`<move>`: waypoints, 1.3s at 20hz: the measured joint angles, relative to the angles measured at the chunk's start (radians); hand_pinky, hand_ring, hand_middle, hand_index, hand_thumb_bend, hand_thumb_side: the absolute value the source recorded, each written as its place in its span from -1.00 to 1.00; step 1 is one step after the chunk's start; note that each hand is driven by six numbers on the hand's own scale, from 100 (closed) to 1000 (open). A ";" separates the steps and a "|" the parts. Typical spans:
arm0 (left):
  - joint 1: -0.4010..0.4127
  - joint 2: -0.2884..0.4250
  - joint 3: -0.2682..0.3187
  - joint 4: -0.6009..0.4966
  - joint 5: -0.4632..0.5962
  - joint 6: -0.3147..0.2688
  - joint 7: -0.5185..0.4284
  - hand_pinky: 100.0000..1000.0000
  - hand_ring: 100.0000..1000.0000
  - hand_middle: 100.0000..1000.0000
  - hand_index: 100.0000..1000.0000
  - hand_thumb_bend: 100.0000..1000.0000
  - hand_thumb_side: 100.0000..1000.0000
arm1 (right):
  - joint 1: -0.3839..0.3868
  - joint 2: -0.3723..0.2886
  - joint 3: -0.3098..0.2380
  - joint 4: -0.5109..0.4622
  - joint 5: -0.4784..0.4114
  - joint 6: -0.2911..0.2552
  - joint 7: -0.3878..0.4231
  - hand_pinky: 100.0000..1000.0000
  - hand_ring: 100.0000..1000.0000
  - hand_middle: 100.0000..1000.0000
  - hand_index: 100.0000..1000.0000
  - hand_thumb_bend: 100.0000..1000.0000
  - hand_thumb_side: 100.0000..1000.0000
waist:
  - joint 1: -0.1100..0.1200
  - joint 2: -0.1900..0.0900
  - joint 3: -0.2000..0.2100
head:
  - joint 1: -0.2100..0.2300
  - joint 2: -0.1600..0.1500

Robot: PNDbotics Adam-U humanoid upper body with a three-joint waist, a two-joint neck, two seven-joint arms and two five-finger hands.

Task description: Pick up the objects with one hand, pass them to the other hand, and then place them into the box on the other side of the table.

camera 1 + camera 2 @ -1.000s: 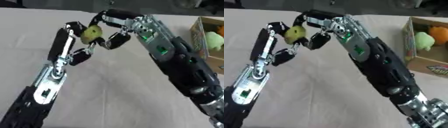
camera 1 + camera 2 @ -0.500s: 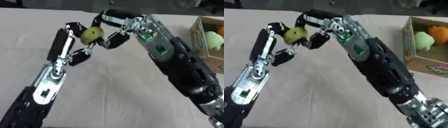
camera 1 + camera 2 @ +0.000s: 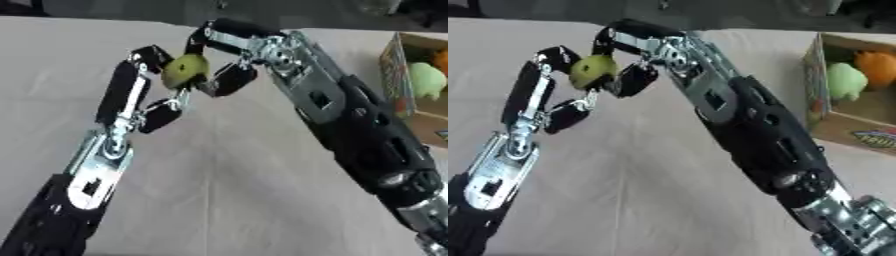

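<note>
Barely anything's shifted — both hands are still pinching the yellow-green fruit [image 3: 185,70] mid-air, left hand [image 3: 149,85] and right hand [image 3: 229,60] curled round it — looks light, smooth, maybe slippery, so grab its middle.

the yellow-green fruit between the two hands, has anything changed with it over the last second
Very little. The yellow-green fruit stays above the table between the left hand and the right hand, both with fingers curled at it; the pictures do not show either one letting go. At most the fruit has edged slightly toward the right hand. The box on the right, with its green and orange items, is as it was.
</note>
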 measured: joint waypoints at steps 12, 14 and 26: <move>0.003 -0.004 0.005 0.006 -0.071 0.029 -0.027 0.27 0.32 0.25 0.68 0.01 -0.51 | 0.001 -0.001 -0.018 -0.008 -0.019 0.021 -0.018 0.79 0.65 -0.08 0.07 -1.00 -1.00 | 0.000 0.000 -0.006 | -0.003 0.000; 0.009 -0.004 0.007 0.006 -0.072 0.040 -0.022 0.26 0.30 0.23 0.66 -0.04 -0.50 | 0.007 -0.008 -0.030 -0.026 -0.030 0.032 -0.024 0.80 0.66 -0.08 0.08 -1.00 -1.00 | 0.000 0.000 -0.007 | -0.006 0.000; 0.113 0.168 0.075 -0.102 0.021 0.125 0.020 0.23 0.24 0.14 0.58 -0.28 -0.60 | 0.127 -0.279 -0.272 -0.170 -0.186 0.209 -0.217 0.85 0.70 -0.06 0.12 -1.00 -1.00 | 0.003 -0.001 -0.010 | -0.069 -0.001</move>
